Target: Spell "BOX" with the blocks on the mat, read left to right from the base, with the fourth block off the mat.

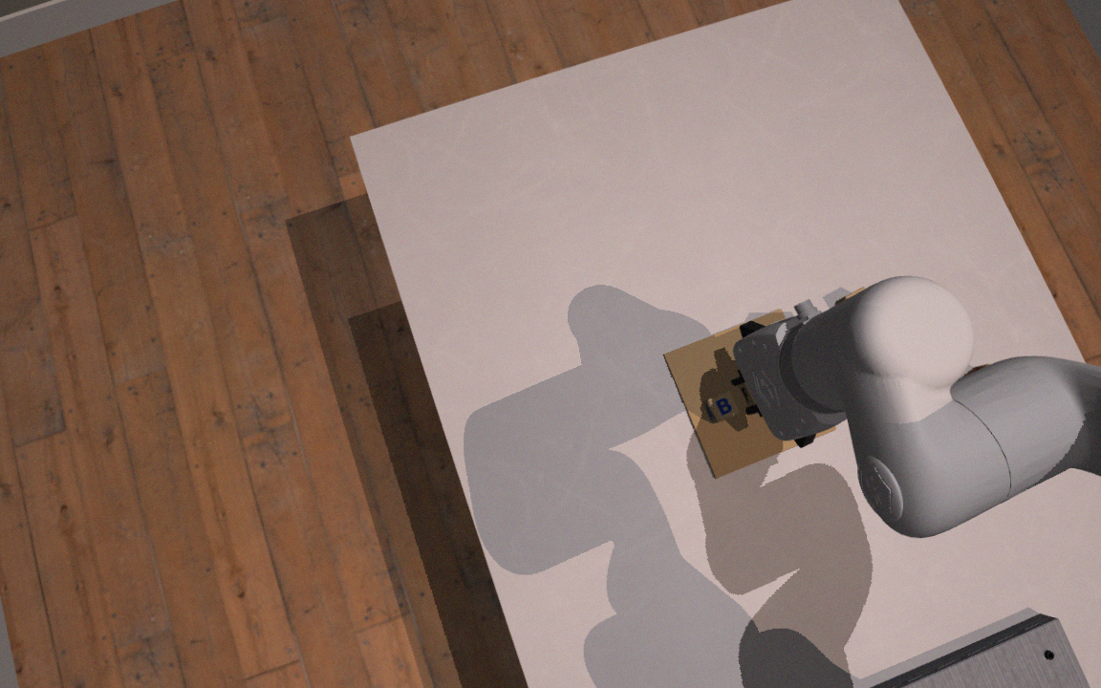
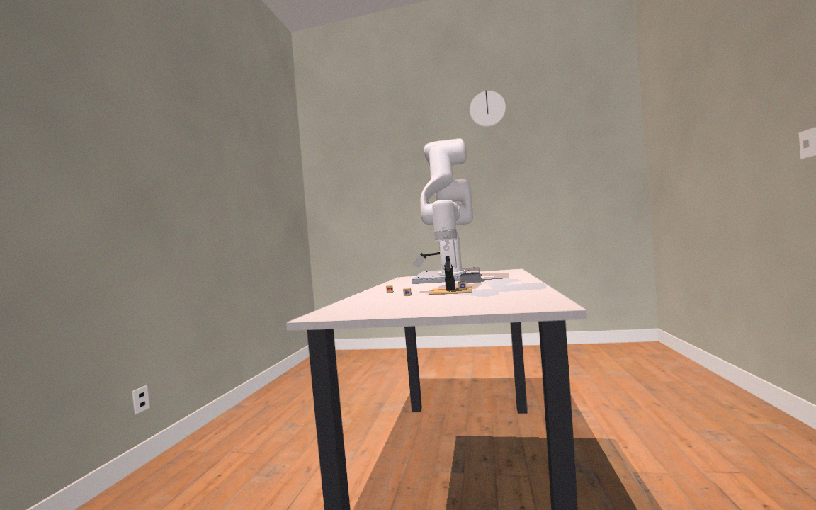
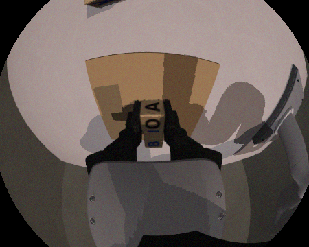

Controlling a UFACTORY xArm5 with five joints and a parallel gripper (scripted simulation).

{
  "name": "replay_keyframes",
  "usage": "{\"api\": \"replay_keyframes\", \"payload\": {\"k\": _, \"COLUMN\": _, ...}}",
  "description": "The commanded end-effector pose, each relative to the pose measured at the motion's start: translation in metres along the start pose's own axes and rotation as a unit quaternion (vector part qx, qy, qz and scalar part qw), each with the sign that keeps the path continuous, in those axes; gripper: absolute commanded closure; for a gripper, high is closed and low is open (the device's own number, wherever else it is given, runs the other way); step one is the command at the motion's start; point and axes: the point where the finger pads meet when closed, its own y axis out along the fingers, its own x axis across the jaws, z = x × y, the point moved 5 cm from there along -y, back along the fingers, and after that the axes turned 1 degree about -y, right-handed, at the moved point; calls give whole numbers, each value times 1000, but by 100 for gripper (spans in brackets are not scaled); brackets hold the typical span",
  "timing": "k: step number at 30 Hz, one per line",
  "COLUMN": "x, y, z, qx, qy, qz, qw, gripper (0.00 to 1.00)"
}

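Observation:
My gripper (image 1: 745,395) (image 2: 450,289) (image 3: 152,109) is low at the mat (image 1: 682,363) (image 2: 434,292) (image 3: 137,68), its fingers against both sides of the O block (image 3: 152,125). The O faces up, with an A on its side. The B block (image 1: 723,407) (image 3: 154,143) lies beside it on the mat, B up; in the top view it is left of the fingers. Two other blocks (image 2: 389,288) (image 2: 406,291) stand off the mat. The edge of one block (image 3: 104,2) shows at the top of the wrist view. Their top letters cannot be read.
The arm (image 1: 922,401) hides part of the mat and the table behind it in the top view. The robot's base plate (image 1: 999,655) is at the lower right there. The table (image 1: 623,171) extends around the mat.

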Motion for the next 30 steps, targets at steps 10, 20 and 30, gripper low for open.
{"api": "replay_keyframes", "payload": {"k": 10, "x": -1, "y": -1, "z": 0, "qx": 0, "qy": 0, "qz": 2, "qw": 1000, "gripper": 58}}
{"api": "replay_keyframes", "payload": {"k": 20, "x": -1, "y": -1, "z": 0, "qx": 0, "qy": 0, "qz": 2, "qw": 1000, "gripper": 58}}
{"api": "replay_keyframes", "payload": {"k": 30, "x": -1, "y": -20, "z": 0, "qx": 0, "qy": 0, "qz": 2, "qw": 1000, "gripper": 58}}
